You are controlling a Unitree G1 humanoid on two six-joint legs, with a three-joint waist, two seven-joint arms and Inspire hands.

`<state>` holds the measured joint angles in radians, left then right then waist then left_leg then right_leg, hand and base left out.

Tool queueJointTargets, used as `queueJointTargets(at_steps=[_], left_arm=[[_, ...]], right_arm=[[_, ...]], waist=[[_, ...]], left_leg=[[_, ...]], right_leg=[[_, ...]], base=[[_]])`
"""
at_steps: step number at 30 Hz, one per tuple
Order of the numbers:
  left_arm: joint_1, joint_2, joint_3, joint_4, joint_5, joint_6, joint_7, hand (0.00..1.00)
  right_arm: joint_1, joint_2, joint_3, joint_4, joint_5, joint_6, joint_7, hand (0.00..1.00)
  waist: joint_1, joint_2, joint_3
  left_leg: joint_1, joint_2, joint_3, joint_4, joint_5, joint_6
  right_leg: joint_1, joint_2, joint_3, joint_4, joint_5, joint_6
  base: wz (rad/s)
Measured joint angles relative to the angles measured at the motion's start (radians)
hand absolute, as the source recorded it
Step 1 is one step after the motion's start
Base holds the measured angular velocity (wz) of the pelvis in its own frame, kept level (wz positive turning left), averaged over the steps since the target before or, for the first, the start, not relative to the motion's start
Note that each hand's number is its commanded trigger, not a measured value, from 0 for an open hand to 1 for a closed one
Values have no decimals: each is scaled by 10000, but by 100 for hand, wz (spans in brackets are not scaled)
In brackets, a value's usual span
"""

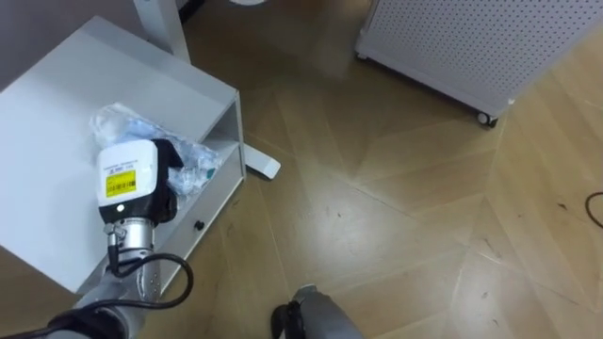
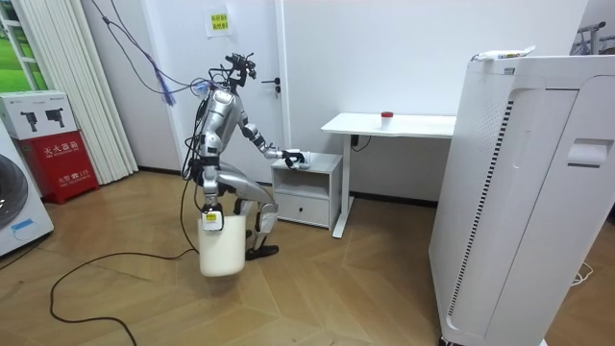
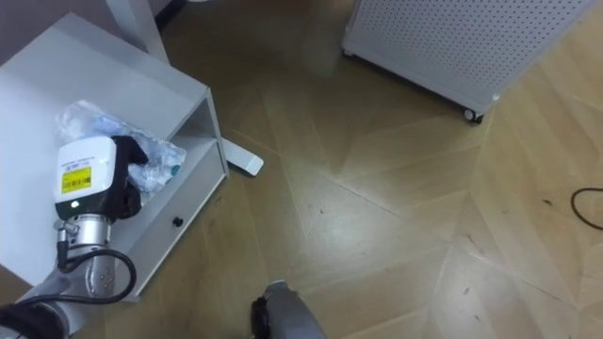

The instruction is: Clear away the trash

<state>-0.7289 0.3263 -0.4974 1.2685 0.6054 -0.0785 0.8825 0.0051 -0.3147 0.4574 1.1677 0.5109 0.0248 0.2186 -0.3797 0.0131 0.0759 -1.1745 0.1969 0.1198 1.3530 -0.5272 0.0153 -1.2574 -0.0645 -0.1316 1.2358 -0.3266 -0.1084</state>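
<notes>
Left hand (image 1: 127, 184): lower left of the eye views, arm entering from the bottom left corner; back of hand up, with a yellow label on its white cover; my dark fingers (image 1: 170, 179) are curled down and closing on the crumpled plastic.

Crumpled plastic (image 1: 121, 122): clear, bunched, with faint blue-green print; it lies on top of the white cabinet near its front edge, in the left part of the frame; part spreads out beyond my hand toward the upper left, part bulges at the right of my fingers.

White cabinet (image 1: 57, 94): low, flat-topped, fills the left side of the eye views; an open shelf under the top, and a drawer with a small dark knob (image 1: 199, 224) below it.

Right hand (image 2: 209, 219): left of centre in the room view, hanging at my side; a white bin (image 2: 219, 248) hangs just under it, clear of the floor; how the hand grips it I cannot tell.

Stance: in the room view I stand with knees bent just beside the cabinet, on its left, one arm stretched out to its top.

White desk (image 2: 384, 125): centre of the room view, beside the cabinet; a small red object (image 2: 387, 116) sits on it; its foot (image 1: 264, 168) touches the wooden floor (image 1: 396, 217) beside the cabinet.

White perforated unit (image 1: 471, 38): upper right of the eye views, on castors.
</notes>
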Motion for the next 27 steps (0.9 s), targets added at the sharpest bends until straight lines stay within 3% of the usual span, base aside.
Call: queueJointTargets(at_steps=[9, 12, 14, 17, 20, 22, 24, 27], left_arm=[[314, 71, -157, 67, -94, 4, -144, 100], [541, 23, -165, 73, -575, -234, -256, 100], [972, -48, -123, -1, -831, -466, -344, 100], [1065, -103, 247, -161, -1017, -805, -389, 100], [1220, -305, 321, -508, -1731, -1148, -399, 100], [1397, -473, 326, -988, -1856, -1498, -509, 100], [1634, -557, 252, -1777, -2336, -1718, -653, 100], [2239, -805, 229, -2919, -3496, -2150, -1096, 100]], right_arm=[[50, -47, -35, -376, 232, -25, -275, 100], [17, -32, -32, -486, 364, -124, -487, 100], [40, -54, -109, -601, 271, -256, -865, 100], [-126, -58, -125, -742, 1, -420, -1233, 100], [-526, -48, -195, -654, -101, -662, -1855, 100], [-811, -47, -204, -580, -301, -832, -2389, 100], [-892, -51, -209, -567, -512, -886, -2730, 100], [-1145, -62, -375, -580, -1340, -885, -3387, 100]], waist=[[41, 3, -5], [93, -1, -2], [295, 11, -17], [598, 19, -22], [913, 24, -24], [1177, 21, -25], [1271, 18, -28], [1470, -14, -45]], left_leg=[[376, 12, 103, -60, -30, 3], [702, -16, 196, -216, -23, -9], [1087, -19, 344, -563, -12, -28], [1355, -111, 432, -1073, 51, -129], [1916, -403, 425, -1879, 352, -140], [2471, -528, 478, -2568, 688, -142], [2821, -546, 509, -3099, 927, -119], [3259, -534, 911, -3909, 1322, -118]], right_leg=[[319, 19, 44, -27, -1, 2], [534, -47, 85, -81, -1, -2], [871, -60, 131, -361, 7, 10], [1119, -60, 136, -910, 248, 14], [1684, -221, 59, -1578, 526, -4], [2261, -235, 44, -2149, 653, 119], [2620, -210, 39, -2605, 762, 197], [2943, -358, 21, -3206, 969, 185]], base=[[-1], [1], [-11], [-4], [2], [15], [16], [2]])
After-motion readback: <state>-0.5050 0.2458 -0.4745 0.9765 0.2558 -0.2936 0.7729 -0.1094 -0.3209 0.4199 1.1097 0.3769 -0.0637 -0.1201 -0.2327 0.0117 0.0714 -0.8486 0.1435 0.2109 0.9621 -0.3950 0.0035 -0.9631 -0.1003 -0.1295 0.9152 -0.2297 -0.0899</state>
